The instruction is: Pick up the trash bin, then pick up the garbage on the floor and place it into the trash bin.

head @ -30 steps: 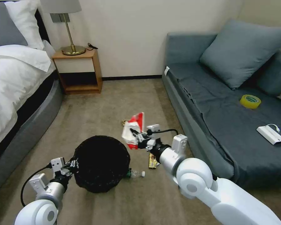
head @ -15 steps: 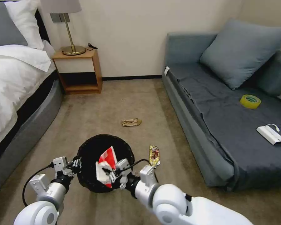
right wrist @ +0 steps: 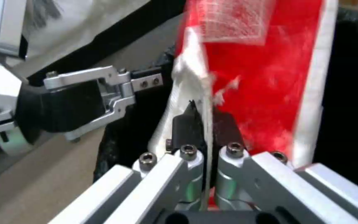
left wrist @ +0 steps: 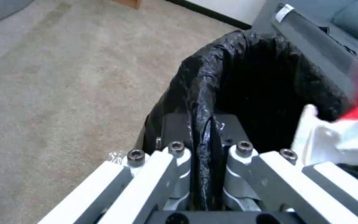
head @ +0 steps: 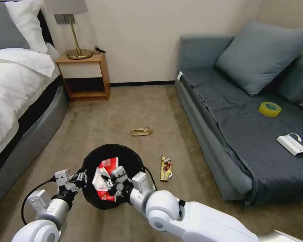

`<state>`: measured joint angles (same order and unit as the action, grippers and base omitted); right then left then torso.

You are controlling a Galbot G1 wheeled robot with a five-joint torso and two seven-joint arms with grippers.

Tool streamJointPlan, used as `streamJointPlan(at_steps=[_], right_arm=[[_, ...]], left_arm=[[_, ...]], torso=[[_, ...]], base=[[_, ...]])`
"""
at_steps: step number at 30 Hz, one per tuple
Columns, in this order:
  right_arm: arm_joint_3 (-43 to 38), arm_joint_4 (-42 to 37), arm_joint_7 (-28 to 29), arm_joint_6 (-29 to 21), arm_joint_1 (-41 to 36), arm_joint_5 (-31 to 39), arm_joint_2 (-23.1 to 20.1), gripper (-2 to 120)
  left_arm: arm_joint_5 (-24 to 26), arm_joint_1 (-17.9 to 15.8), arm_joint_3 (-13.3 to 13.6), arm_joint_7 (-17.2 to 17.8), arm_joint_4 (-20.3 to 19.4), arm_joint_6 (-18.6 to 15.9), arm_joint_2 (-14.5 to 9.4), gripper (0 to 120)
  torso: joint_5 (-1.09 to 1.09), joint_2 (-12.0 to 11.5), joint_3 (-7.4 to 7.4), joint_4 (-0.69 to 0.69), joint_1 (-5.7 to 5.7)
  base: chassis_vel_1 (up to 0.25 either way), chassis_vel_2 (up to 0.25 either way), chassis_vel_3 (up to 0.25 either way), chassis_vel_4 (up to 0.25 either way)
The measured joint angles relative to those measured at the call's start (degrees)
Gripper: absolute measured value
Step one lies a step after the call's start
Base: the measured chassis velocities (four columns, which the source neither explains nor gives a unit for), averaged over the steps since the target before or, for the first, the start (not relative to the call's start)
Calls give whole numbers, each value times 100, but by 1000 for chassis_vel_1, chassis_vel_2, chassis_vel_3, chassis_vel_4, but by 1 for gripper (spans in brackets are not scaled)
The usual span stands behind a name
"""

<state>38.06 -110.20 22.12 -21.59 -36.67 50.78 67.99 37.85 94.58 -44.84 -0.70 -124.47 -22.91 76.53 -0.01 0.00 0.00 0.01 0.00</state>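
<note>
Over the black-lined trash bin (head: pixel 91 161), right gripper (head: pixel 107 181) clamped on the red-white wrapper (head: pixel 106 168); left gripper (head: pixel 80 176) pinched tight on the bin's rim; on carpet beyond, gold-brown snack wrapper (head: pixel 165 168) and crumpled tan paper (head: pixel 141 131)

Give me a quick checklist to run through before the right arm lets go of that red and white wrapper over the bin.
1. Left end effector clamped on the trash bin rim: ok, bag edge pinched between its fingers.
2. Right end effector gripping the red-white wrapper: ok, shut on it.
3. Wrapper over the bin opening: ok, it hangs inside the rim in the head view.
4. Wrapper free of the rim: cannot tell, its edge sits near the bag.
5. Litter left on the carpet: not ok, the gold-brown snack wrapper and the crumpled tan paper remain.
</note>
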Motion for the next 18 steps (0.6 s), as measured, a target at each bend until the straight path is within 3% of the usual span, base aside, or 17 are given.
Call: streamJointPlan(at_steps=[4, 6, 8, 18], right_arm=[[23, 73, 91, -124, 21, -48, 35, 1], [24, 87, 143, -202, 21, -101, 24, 10], [24, 87, 150, -214, 22, -113, 14, 13], [149, 125, 290, -497, 301, -87, -56, 52]], left_arm=[[10, 1, 2, 0, -14, 6, 23, 5], [40, 1, -35, 11, -14, 18, 25, 5], [54, 1, -52, 20, -14, 19, 25, 5], [123, -13, -272, 211, 52, 95, 91, 5]], torso=[[1, 0, 0, 0, 0], [0, 0, 0, -1, 0], [1, 0, 0, -1, 0], [0, 0, 0, -1, 0]], base=[[0, 0, 0, 0], [0, 0, 0, 0], [0, 0, 0, 0], [0, 0, 0, 0]])
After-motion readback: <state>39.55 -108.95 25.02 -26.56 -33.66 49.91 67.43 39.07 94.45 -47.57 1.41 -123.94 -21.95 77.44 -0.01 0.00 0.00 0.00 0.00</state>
